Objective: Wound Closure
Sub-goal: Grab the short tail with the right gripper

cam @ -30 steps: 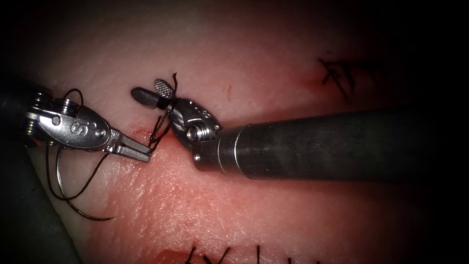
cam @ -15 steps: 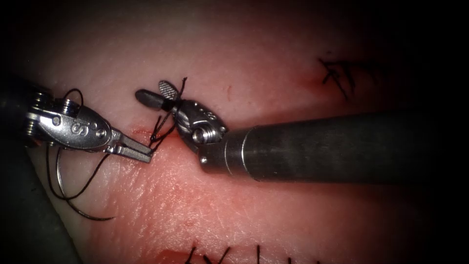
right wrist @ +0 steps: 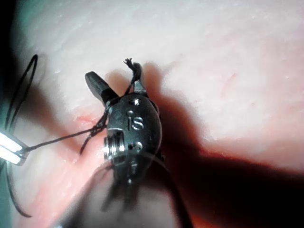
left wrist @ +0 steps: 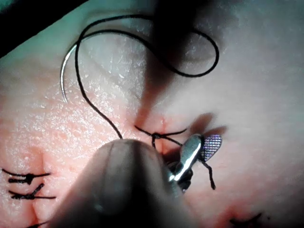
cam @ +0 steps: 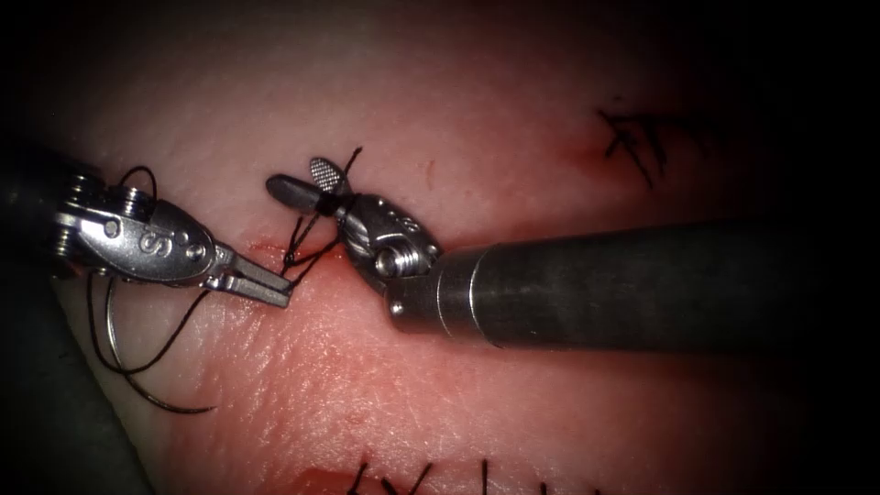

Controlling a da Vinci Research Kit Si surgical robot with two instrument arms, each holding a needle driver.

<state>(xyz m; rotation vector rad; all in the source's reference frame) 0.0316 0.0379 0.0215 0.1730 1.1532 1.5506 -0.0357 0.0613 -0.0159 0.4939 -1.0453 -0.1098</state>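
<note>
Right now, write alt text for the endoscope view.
Left tool, jaws shut, grips thread at the cut; right tool, jaws open, has thread looped around it. The needle lies free on the tissue, left of the cut.

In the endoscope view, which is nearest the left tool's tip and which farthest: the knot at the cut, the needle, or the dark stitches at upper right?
From the left tool, jaws shut on thread:
1. Knot, just above the tip, at the cut.
2. Needle, lying free on the tissue, lower left of the tool.
3. Stitches, far upper right.
</note>
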